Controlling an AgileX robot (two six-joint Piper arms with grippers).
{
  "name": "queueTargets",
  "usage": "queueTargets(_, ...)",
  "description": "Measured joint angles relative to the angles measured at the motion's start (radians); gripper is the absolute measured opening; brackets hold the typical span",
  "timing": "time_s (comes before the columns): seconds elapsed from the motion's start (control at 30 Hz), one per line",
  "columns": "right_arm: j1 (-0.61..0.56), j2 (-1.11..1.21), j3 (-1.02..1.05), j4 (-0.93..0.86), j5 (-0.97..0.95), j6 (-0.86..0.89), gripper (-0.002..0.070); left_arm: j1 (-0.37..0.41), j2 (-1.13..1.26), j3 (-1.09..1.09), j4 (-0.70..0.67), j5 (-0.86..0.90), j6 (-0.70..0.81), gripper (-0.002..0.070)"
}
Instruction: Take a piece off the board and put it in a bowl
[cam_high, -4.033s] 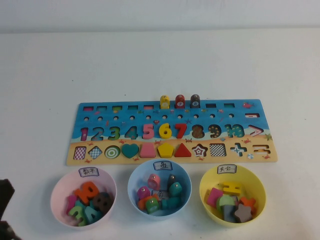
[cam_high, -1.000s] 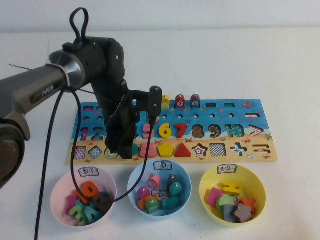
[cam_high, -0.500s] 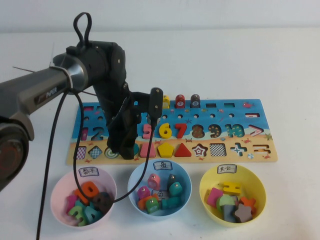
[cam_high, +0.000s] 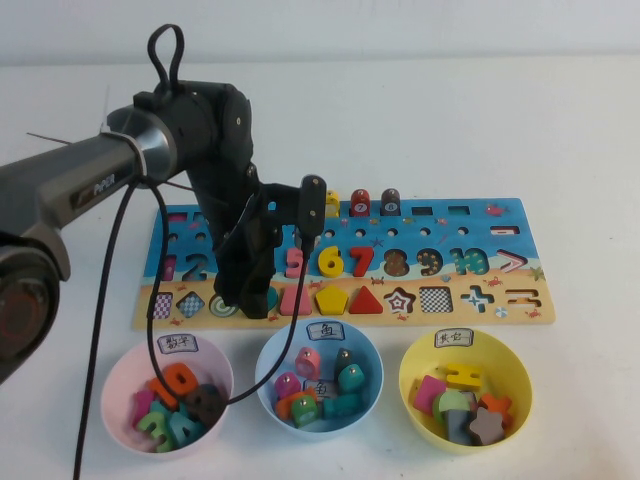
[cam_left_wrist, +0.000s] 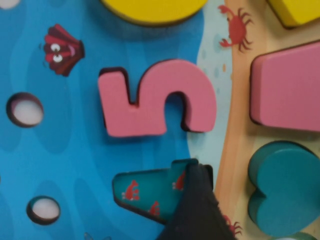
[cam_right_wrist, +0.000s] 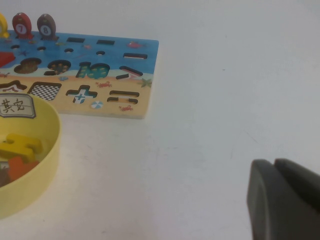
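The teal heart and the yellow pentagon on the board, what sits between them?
The pink trapezoid piece sits between the teal heart and the yellow pentagon, as the high view shows, partly behind the left hand.

I see the board (cam_high: 500, 300) as painted wood with a matt printed face. My view shows the teal heart piece (cam_left_wrist: 282, 187) smooth, faintly satin. The yellow bowl (cam_high: 510, 365) looks like glossy plastic. The white surface (cam_right_wrist: 210, 100) reads matt.
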Motion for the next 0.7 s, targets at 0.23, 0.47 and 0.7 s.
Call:
queueTargets(0.23,0.000,0.000,0.000,0.000,0.000,0.000,-0.0017,0.000,0.001,0.000,0.000,0.000,-0.003,0.0454)
queueTargets(0.47,0.000,0.000,0.000,0.000,0.000,0.000,-0.0017,0.000,0.001,0.000,0.001,0.001,-0.013,0.0454)
queueTargets(0.7,0.000,0.000,0.000,0.000,0.000,0.000,-0.0017,0.000,0.008,-0.039,0.004,0.029,-0.046,0.0451)
